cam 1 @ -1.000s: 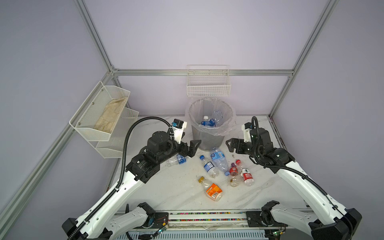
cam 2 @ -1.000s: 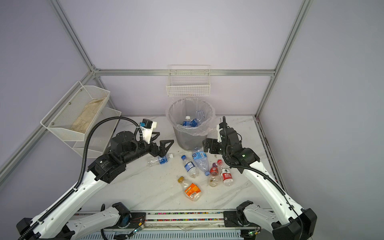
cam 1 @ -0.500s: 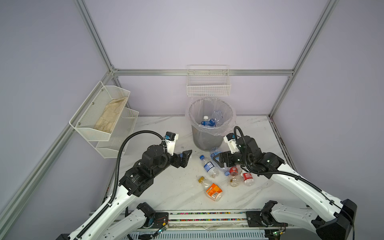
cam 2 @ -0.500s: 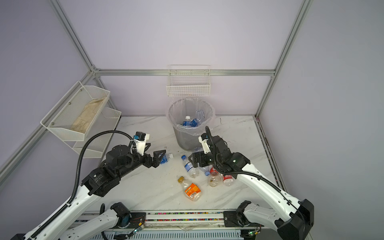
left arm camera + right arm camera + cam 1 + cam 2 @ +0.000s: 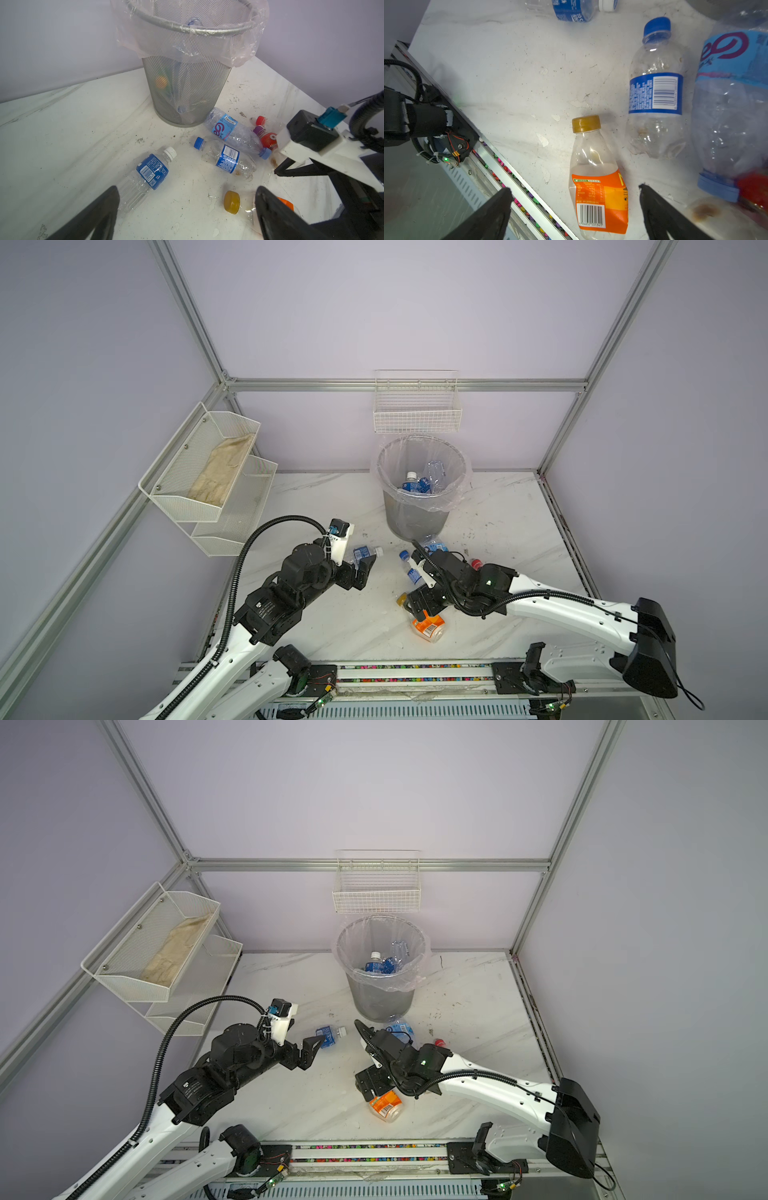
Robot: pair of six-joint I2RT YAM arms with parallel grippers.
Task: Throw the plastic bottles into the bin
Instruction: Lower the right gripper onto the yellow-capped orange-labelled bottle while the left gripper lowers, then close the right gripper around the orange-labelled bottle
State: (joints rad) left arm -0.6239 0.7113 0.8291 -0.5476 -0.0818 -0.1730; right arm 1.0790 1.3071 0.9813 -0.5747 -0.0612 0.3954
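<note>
The bin [image 5: 419, 510] [image 5: 187, 87] stands at the back with several plastic bottles [image 5: 413, 485] inside. In front of it lie a white-capped bottle [image 5: 365, 551] [image 5: 149, 172], a blue-capped bottle [image 5: 226, 159] [image 5: 656, 91], a big pale-blue-labelled bottle [image 5: 399, 1029] [image 5: 226, 126], small red bottles [image 5: 268, 139] and an orange-labelled bottle [image 5: 428, 626] [image 5: 598, 187]. My left gripper [image 5: 365, 572] [image 5: 187, 191] is open, well above the table, with the white-capped bottle beside one finger. My right gripper [image 5: 419, 605] [image 5: 574, 188] is open, its jaws above the orange-labelled bottle.
White wire baskets hang on the back wall [image 5: 415, 410] and the left wall [image 5: 208, 472], the latter holding a beige cloth. A metal rail [image 5: 415, 672] runs along the table's front edge, close to the orange-labelled bottle. The two grippers work near each other.
Both arms have dropped from beside the bin toward the table. The left gripper came down by the white-capped bottle. The right gripper swung forward over the orange-labelled bottle.
</note>
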